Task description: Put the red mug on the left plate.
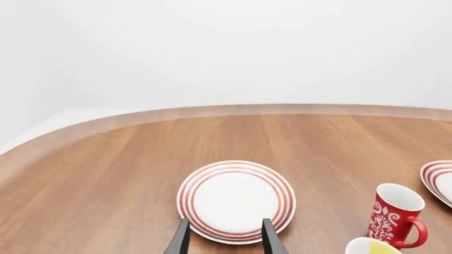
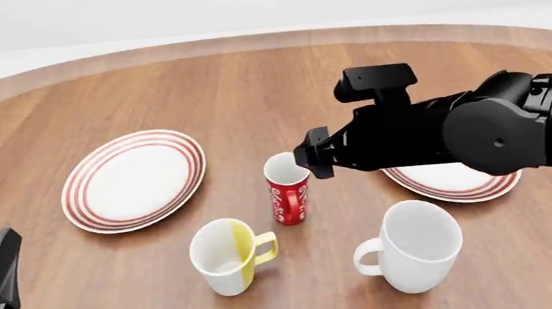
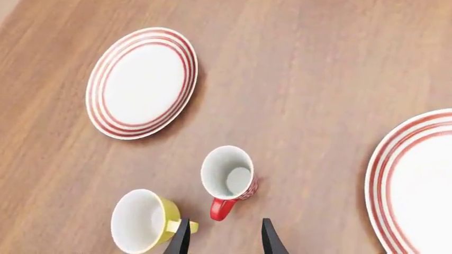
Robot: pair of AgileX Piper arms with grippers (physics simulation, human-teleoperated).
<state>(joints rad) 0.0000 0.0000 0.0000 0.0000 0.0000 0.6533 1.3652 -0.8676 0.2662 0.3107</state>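
A round wooden table (image 2: 250, 89) holds two white plates ringed with thin red circles and three mugs. The tall, narrow red mug with white swirl marks (image 2: 287, 190) stands upright near the middle of the table, its white inside empty and its red handle facing the arms' side. It sits between the two plates, apart from both. The left plate (image 2: 134, 179) lies bare to its left; the matching right plate (image 2: 451, 181) is partly hidden under the black right arm. The right gripper (image 3: 224, 237) hovers just above and beside the red mug's rim, its two fingers spread apart with nothing between them. The left gripper (image 1: 224, 238) is also parted and empty, pointed toward the left plate. A white mug with a yellow stripe and handle (image 2: 229, 256) and a big plain white mug (image 2: 414, 244) stand nearer the arms.
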